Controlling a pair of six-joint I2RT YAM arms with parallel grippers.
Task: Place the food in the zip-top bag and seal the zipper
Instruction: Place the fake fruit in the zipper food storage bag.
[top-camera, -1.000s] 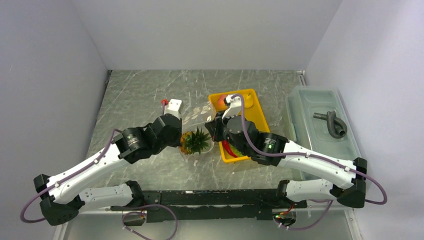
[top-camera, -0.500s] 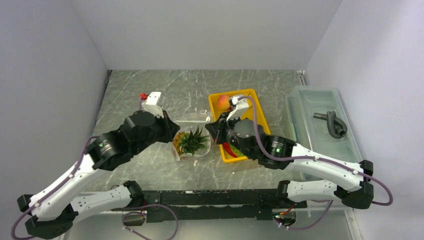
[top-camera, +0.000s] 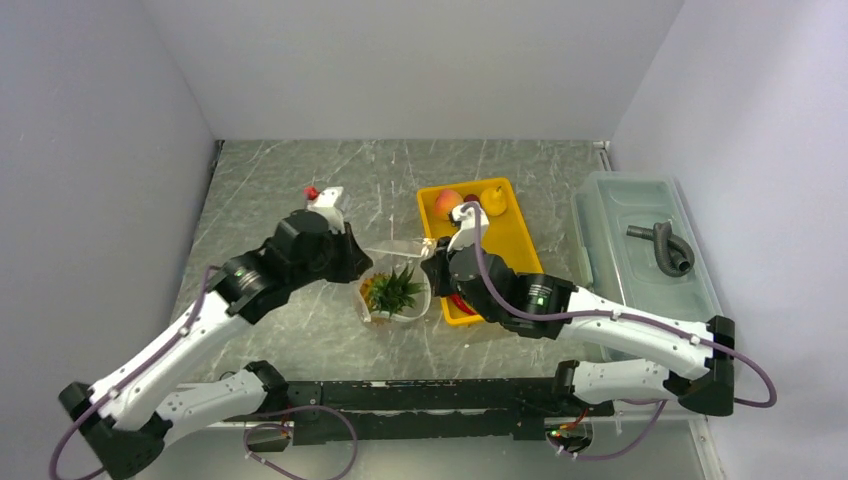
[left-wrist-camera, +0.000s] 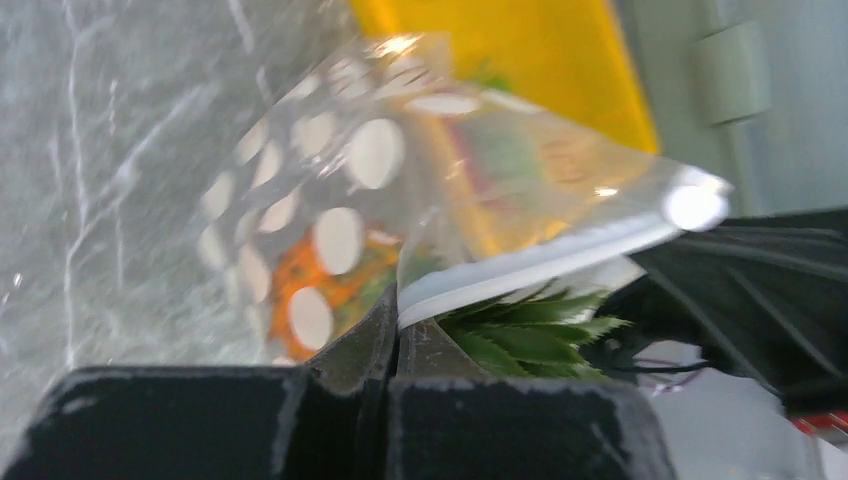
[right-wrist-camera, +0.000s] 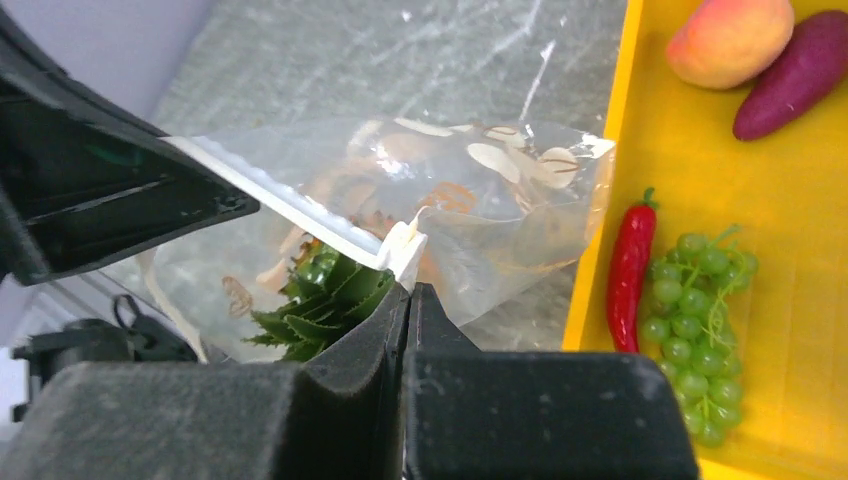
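The clear polka-dot zip-top bag (top-camera: 392, 285) hangs between my two grippers, left of the yellow tray (top-camera: 520, 240). The orange pineapple (top-camera: 390, 290) with green leaves (right-wrist-camera: 320, 290) is inside it. My left gripper (left-wrist-camera: 397, 325) is shut on the pale zipper strip (left-wrist-camera: 530, 265) at the bag's left end. My right gripper (right-wrist-camera: 408, 285) is shut on the zipper strip (right-wrist-camera: 300, 210) at its right end. The peach (right-wrist-camera: 728, 38), purple eggplant piece (right-wrist-camera: 795, 75), red chilli (right-wrist-camera: 630, 270) and green grapes (right-wrist-camera: 700, 320) lie in the tray. The yellow pear (top-camera: 492, 200) also lies there.
A translucent lidded bin (top-camera: 640, 250) with a grey hose piece (top-camera: 665, 248) on it stands at the right. Grey walls close in the marble table (top-camera: 280, 190) at the back and sides.
Both grippers have shifted and the bag with the pineapple has moved slightly right and forward; the right gripper has left the tray's back, so the peach and pear show.
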